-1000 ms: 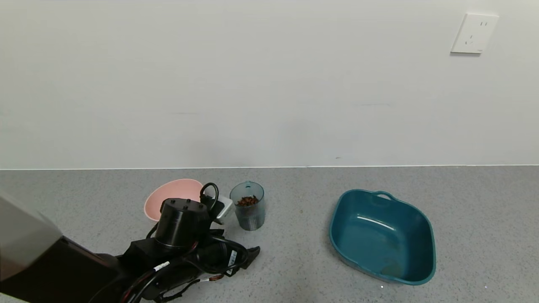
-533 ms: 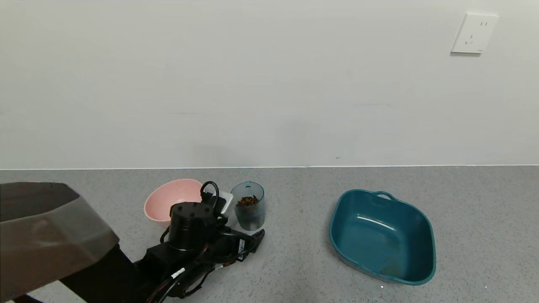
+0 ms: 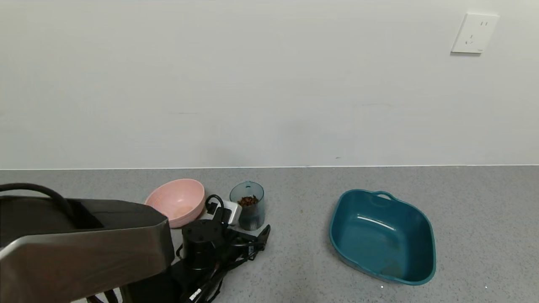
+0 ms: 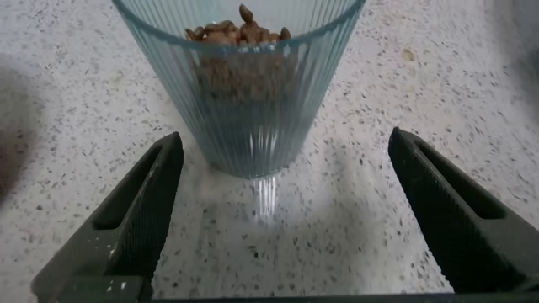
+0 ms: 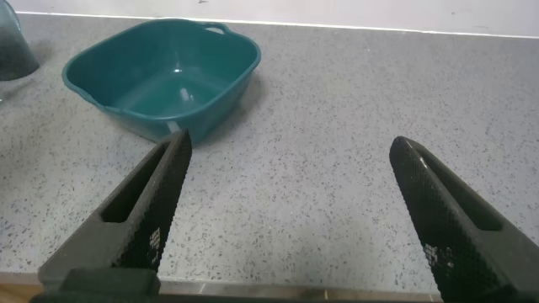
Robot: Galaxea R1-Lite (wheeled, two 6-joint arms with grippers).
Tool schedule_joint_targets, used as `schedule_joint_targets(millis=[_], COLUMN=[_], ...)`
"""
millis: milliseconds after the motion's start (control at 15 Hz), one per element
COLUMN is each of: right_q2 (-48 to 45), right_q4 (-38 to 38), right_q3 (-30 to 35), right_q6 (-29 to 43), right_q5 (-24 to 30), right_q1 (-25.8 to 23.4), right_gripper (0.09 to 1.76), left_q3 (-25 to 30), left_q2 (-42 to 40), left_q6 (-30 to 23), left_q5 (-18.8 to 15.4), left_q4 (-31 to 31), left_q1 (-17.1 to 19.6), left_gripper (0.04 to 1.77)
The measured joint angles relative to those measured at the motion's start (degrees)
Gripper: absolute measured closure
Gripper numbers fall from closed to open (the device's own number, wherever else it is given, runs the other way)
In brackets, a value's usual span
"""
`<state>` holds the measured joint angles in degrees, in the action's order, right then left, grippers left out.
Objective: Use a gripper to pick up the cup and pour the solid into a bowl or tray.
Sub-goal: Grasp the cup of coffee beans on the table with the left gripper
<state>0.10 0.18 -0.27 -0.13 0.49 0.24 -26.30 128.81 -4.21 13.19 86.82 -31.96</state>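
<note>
The cup (image 3: 247, 206), a ribbed translucent grey-teal tumbler, stands upright on the grey counter with the brown bean-like solid (image 3: 247, 200) inside. My left gripper (image 3: 252, 230) is low on the counter just in front of it, open. In the left wrist view the cup (image 4: 244, 93) stands between the two spread fingers (image 4: 147, 210), nearer one of them and touching neither; the beans (image 4: 240, 34) show in it. The dark teal basin (image 3: 379, 240) sits empty to the right. My right gripper (image 5: 290, 143) is open and empty over bare counter, with the basin (image 5: 160, 71) beyond it.
A round pink bowl (image 3: 177, 201) sits just left of the cup, close to my left wrist. The wall runs along the back of the counter, with a white outlet (image 3: 474, 33) at upper right. Bare counter lies between cup and basin.
My left arm has moved forward and to the right, bringing the open gripper up to the cup. The cup, pink bowl and basin have not moved.
</note>
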Motion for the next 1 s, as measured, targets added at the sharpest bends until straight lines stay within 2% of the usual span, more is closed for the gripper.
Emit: schedule_joint_targets(millis=[67,333,1000], right_q2=[0.0,0.0,0.0], right_q4=[0.0,0.0,0.0], right_q3=[0.0,0.0,0.0], right_q6=[0.0,0.0,-0.2], right_q5=[0.0,0.0,0.0], right_q1=[0.0,0.0,0.0], right_gripper=[0.14,0.14,0.14], left_q3=[0.1,-0.6,-5.4], left_q2=[1.5,4.7,5.6], left_q6=[0.0,-0.1,0.3], left_q5=[0.4,1.3,3.5], left_q4=[2.0,2.6,2.6], left_q1=[-0.2,-0.3,-0.2], left_gripper=[0.06,0.06,0.06])
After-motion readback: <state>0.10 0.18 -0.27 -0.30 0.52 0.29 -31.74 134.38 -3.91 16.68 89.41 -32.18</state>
